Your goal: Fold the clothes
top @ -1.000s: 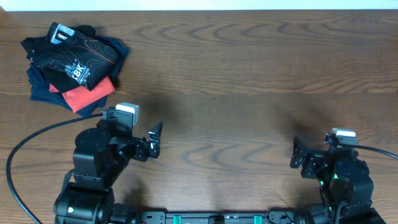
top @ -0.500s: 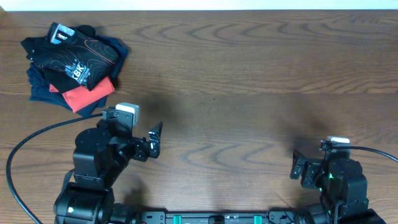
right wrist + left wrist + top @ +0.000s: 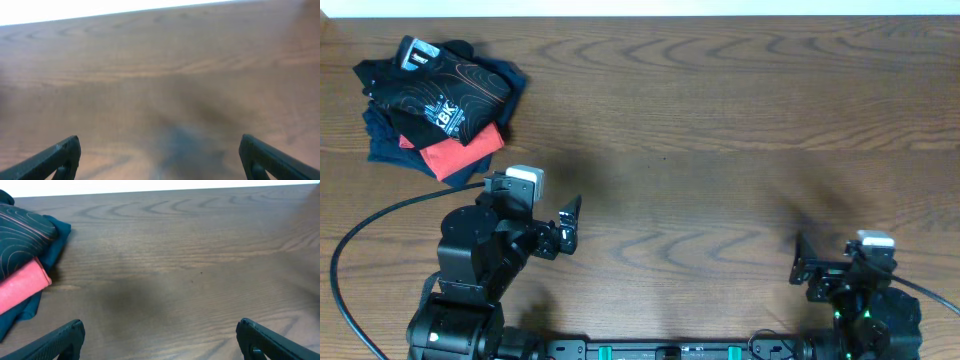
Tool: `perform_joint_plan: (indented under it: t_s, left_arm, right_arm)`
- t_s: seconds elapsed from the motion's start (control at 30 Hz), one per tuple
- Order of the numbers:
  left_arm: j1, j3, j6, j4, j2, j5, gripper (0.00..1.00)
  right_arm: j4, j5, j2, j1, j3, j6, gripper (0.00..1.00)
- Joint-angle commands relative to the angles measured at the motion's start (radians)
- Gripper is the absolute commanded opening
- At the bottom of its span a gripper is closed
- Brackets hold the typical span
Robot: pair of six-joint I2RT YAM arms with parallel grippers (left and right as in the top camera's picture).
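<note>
The black jersey [image 3: 440,90] with copper contour lines and white lettering lies folded on top of a pile at the table's far left corner. Its edge also shows in the left wrist view [image 3: 22,235]. My left gripper [image 3: 567,225] is open and empty, high over the table near the front left, well short of the pile; its fingertips frame bare wood [image 3: 160,340]. My right gripper [image 3: 803,268] is open and empty at the front right, over bare wood [image 3: 160,157].
Under the jersey lie a coral-red garment [image 3: 460,158] and a navy garment [image 3: 390,145]; both show at the left of the left wrist view [image 3: 22,285] [image 3: 57,240]. A black cable [image 3: 380,215] loops off the left arm. The wooden table [image 3: 720,120] stretches to the right.
My right arm has drawn back toward the front edge of the table. The left arm and the pile have not moved.
</note>
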Motion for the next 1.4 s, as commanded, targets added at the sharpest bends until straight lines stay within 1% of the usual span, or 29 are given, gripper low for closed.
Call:
perform_joint_plan:
  t_s: [0.0,0.23,0.33,0.4,0.5,0.63,1.37]
  left_arm:
    - [-0.003,-0.004,0.013,0.001,-0.001,-0.012,0.98]
    - [-0.003,-0.004,0.013,0.001,-0.001,-0.012,0.98]
    - [-0.003,-0.004,0.013,0.001,-0.001,-0.012,0.98]
    - [-0.003,-0.004,0.013,0.001,-0.001,-0.012,0.98]
    - [-0.003,-0.004,0.013,0.001,-0.001,-0.012,0.98]
    - [-0.003,-0.004,0.013,0.001,-0.001,-0.012,0.98]
    - [-0.003,-0.004,0.013,0.001,-0.001,-0.012,0.98]
  right_arm:
    - [0.121,-0.07,-0.016,-0.015,-0.09,-0.099,0.99]
    - [0.505,-0.051,-0.024,-0.015,-0.289,-0.099,0.99]
    - [0.644,-0.051,-0.024,-0.015,-0.367,-0.098,0.99]
    - [0.697,-0.048,-0.024,-0.013,-0.401,-0.098,0.99]
    - [0.687,0.008,-0.024,-0.002,-0.4,-0.1,0.99]
    - [0.683,0.008,-0.024,0.006,-0.4,-0.182,0.99]
    - [0.687,-0.006,-0.023,0.022,-0.4,-0.181,0.99]
